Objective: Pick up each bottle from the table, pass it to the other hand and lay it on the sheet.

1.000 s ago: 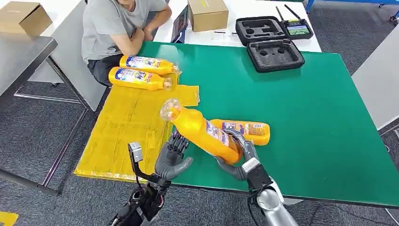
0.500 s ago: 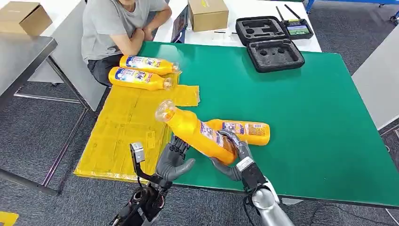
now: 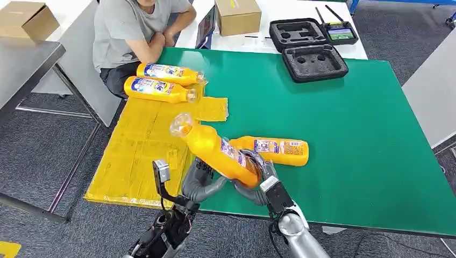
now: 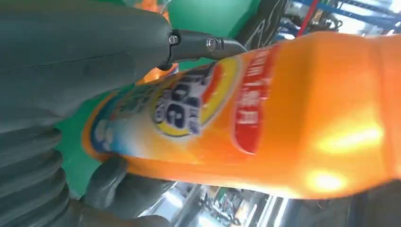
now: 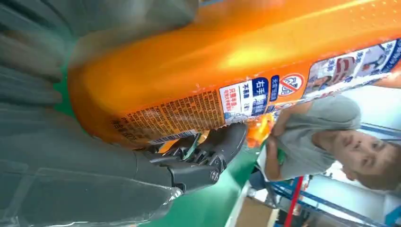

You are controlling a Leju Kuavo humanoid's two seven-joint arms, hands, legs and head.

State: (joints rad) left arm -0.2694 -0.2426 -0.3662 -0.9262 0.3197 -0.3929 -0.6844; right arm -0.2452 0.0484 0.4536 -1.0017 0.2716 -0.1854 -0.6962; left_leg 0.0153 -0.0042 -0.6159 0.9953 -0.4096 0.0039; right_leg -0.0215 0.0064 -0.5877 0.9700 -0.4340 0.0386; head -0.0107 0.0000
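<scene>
My right hand [image 3: 259, 185] grips the base of an orange bottle [image 3: 215, 150], tilted with its clear cap up and to the left over the edge of the yellow sheet [image 3: 140, 145]. My left hand [image 3: 200, 183] reaches under the bottle's middle, fingers apart. In the left wrist view the bottle [image 4: 283, 118] lies between the thumb [image 4: 94, 56] and the fingers. The right wrist view has the bottle [image 5: 236, 56] against my right hand [image 5: 94, 175]. Another orange bottle [image 3: 277, 150] lies on the green table [image 3: 349, 140]. Two bottles [image 3: 166, 72] [image 3: 158, 90] lie at the sheet's far end.
A person [image 3: 134, 32] in a grey shirt sits at the table's far left corner, close to the two laid bottles. A black foam case [image 3: 314, 62] and a cardboard box [image 3: 237, 16] stand at the back. A grey table [image 3: 27, 59] is to the left.
My right hand has carried the tilted bottle left, toward the sheet. My left hand has kept its height and is under the bottle's middle.
</scene>
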